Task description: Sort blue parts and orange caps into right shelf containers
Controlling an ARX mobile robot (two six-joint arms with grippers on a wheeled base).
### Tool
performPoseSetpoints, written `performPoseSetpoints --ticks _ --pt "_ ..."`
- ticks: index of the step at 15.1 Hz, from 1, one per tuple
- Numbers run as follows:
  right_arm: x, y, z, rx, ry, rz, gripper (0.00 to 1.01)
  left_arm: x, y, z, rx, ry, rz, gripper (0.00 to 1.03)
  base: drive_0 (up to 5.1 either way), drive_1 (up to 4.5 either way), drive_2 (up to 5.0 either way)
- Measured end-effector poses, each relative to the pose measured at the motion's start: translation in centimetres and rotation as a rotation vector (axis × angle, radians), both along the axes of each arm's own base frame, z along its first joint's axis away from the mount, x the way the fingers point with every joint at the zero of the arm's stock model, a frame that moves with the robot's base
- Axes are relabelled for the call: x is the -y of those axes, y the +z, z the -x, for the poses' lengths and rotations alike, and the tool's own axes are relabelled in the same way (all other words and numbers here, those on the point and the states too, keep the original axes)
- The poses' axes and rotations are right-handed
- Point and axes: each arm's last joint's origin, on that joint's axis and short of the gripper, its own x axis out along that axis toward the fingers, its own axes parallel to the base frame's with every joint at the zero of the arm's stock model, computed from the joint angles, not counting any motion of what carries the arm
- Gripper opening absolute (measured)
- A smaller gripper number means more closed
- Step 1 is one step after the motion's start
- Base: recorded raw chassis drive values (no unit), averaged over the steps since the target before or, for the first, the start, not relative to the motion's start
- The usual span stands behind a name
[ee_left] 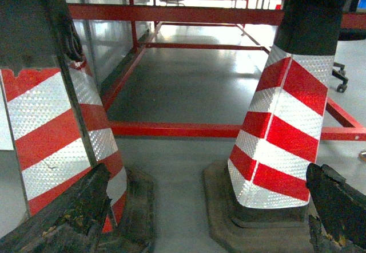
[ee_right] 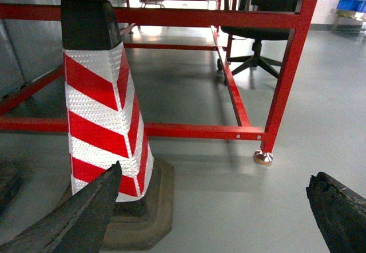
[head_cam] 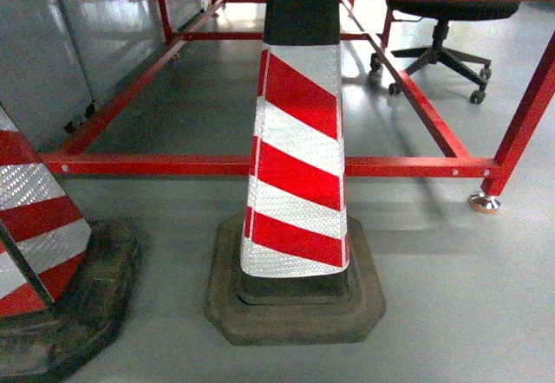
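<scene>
No blue parts, orange caps or shelf show at close range. The only blue bins (ee_right: 350, 4) sit far behind the red frame (head_cam: 260, 165), at the right wrist view's upper right, too small to tell their contents.

The step in hand is judged to be approach, not picking. Steer the base around the cone (head_cam: 299, 153) that stands just in front of the frame; a second cone (head_cam: 39, 227) stands to its left. Clear the frame's right leg and foot (head_cam: 484, 202), and the chair (head_cam: 442, 49) behind the frame.

Both arms are held low and forward, wrists level with the cone's upper part. The left gripper (ee_left: 200, 218) is spread wide and holds nothing. The right gripper (ee_right: 211, 213) is likewise wide apart and holds nothing
</scene>
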Motion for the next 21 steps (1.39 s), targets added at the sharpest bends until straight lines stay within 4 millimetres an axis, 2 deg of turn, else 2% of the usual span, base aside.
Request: performPoseSetpoints --ticks 21 --pt "-0.01 -0.01 0.0 -0.002 0.002 0.0 0.98 0.0 0.0 0.0 0.0 0.0 -0.003 0.98 0.0 0.0 0.0"
